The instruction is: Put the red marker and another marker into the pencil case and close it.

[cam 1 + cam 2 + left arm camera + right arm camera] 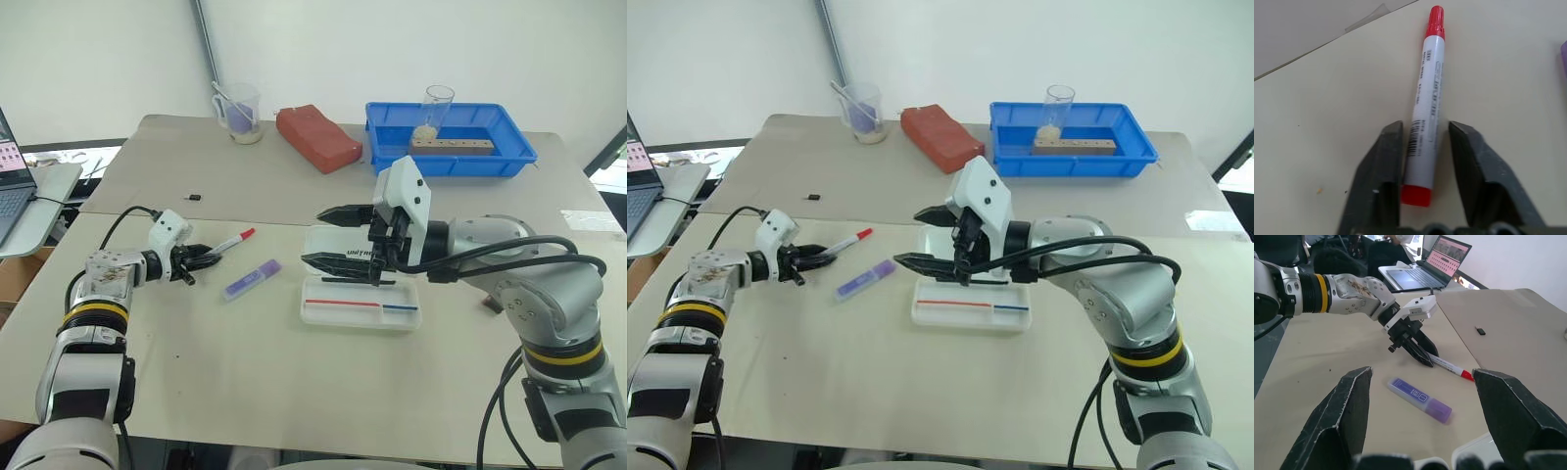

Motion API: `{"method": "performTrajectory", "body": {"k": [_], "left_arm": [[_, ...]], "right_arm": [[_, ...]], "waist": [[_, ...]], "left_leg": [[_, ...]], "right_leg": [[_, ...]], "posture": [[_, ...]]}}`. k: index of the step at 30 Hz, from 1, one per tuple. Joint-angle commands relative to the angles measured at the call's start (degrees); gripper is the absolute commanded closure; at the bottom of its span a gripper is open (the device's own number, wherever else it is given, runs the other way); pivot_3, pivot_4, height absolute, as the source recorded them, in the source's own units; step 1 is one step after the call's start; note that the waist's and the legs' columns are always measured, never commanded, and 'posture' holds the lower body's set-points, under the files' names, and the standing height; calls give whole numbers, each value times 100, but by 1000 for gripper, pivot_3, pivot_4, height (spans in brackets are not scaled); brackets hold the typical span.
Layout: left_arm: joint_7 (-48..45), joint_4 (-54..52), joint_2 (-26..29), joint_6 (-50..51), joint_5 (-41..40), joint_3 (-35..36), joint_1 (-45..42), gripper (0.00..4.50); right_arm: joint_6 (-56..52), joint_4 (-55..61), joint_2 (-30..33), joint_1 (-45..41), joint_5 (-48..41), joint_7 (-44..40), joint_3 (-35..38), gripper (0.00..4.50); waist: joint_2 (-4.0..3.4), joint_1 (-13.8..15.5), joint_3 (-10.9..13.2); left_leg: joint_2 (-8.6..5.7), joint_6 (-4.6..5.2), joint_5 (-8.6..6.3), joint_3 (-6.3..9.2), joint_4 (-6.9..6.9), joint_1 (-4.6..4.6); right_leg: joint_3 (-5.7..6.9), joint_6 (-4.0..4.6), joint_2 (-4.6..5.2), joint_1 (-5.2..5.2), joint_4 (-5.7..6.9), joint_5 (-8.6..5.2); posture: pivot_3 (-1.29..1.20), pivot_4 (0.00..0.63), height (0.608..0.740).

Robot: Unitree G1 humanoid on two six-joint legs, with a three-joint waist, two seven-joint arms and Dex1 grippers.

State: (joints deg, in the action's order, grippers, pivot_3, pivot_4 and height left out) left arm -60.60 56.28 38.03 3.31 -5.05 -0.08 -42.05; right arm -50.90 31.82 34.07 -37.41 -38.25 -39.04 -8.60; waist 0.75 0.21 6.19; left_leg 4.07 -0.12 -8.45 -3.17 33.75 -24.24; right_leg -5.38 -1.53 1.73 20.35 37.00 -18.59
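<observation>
Here, a pale worktop (245,372) carries everything, and the pencil case (361,311) near its middle serves as the landmark. Furthest left of the case, the left end effector (199,258) has its two fingers set narrowly around the tail of the red marker (231,241), which lies flat on the worktop; the left wrist view shows a thin gap on each side, so a firm grip cannot be confirmed. Between that marker and the case lies the purple highlighter (252,279), untouched, close to the case's left edge. The case itself lies open, holding a thin red-and-blue stick (361,305) and a thin black stick (358,280), but neither marker. Directly above the case hovers the right end effector (328,235), fingers spread wide and empty, pointing toward the left arm. By my judgement the task is at its start: the red marker is only now being taken, the highlighter must follow, and the lid is yet to be shut. The hovering right arm may crowd the route to the case. Behind the case, well apart, sit a clear cup (238,112), a red block (317,137) and a blue tray (449,157); these hinder nothing.
</observation>
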Motion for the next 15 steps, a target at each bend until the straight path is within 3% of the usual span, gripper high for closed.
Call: {"method": "performTrajectory", "body": {"k": [1, 4, 7, 12, 15], "left_arm": [[-50, -54, 120, -154, 89, 21, -106, 4329], [-17, -411, 162, -175, 13, 133, -133, 4326], [-136, -1471, 237, 175, -293, 306, -179, 4326], [-297, -4307, 268, 1412, -1065, 358, -204, 4326], [-227, -5841, -20, 2307, -1465, -98, -339, 4326]], "right_arm": [[79, 33, -15, -53, 78, 7, 40, 879], [153, 3, 76, 93, 179, -47, 86, 879], [193, 41, 344, 379, 221, -150, 304, 879], [342, 279, 1237, 1466, 367, -498, 806, 879], [380, 458, 1666, 2233, 327, -664, 1271, 879]], "waist": [[0, -3, 0], [0, -3, 0], [14, 29, 5], [12, 56, 5], [8, 39, 2]], "left_leg": [[0, 0, 0, -1, 0, 0], [1, 0, 0, -1, -2, 0], [2, 0, 0, 0, -1, -5], [-5, -2, 0, -5, 1, -7], [-11, -1, 0, -5, 0, -2]], "right_leg": [[-1, 0, 0, 0, 0, 0], [-1, 0, 0, 2, 0, 0], [0, 1, -1, 1, 0, 0], [0, 1, 12, -10, -11, 0], [-3, -1, 17, -20, -22, -1]], "posture": [[0, 150, 740], [0, 150, 740], [0, 150, 740], [0, 150, 740], [0, 150, 740]]}}
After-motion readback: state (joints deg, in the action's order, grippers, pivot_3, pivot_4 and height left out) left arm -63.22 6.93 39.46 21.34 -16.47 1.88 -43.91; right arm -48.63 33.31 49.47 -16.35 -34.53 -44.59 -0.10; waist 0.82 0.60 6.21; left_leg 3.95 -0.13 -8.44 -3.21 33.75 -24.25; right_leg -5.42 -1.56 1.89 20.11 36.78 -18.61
